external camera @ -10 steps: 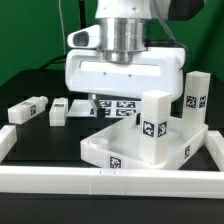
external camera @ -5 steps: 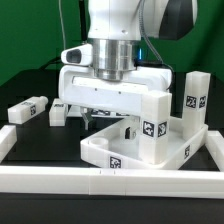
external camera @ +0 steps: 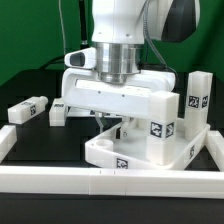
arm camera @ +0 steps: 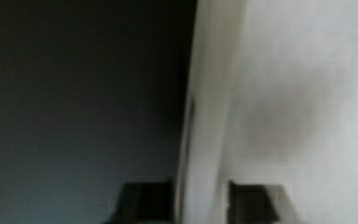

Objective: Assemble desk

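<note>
1. On the dark table (external camera: 50,140), toward the exterior view's right, I log one tabletop (external camera: 95,150). It is white and tray-like with a raised rim and a tag on its front wall, and it lies flat just behind the front border rail (external camera: 60,182).
2. Near upright leg (external camera: 156,125): white, square-section, standing on end at the tabletop's front side, with its tag facing the camera.
3. Far upright leg (external camera: 195,105): same make, standing on end at the tabletop's rear corner on the exterior view's right, tag showing.
4. Outer loose leg (external camera: 28,108) and inner loose leg (external camera: 58,112): both lie on their sides on the table at the exterior view's left. They are near each other and well apart from the tabletop.
5. Gripper (external camera: 112,124): pointing straight down, with its broad white body above the tabletop's rear part and its tips down at the back rim.
6. Gripper (arm camera: 201,205) in the wrist view: the picture is blurred. Two dark fingers (arm camera: 147,203) stand either side of a pale white wall that fills the gap between them. I cannot tell whether they pinch that wall or only straddle it.
</note>
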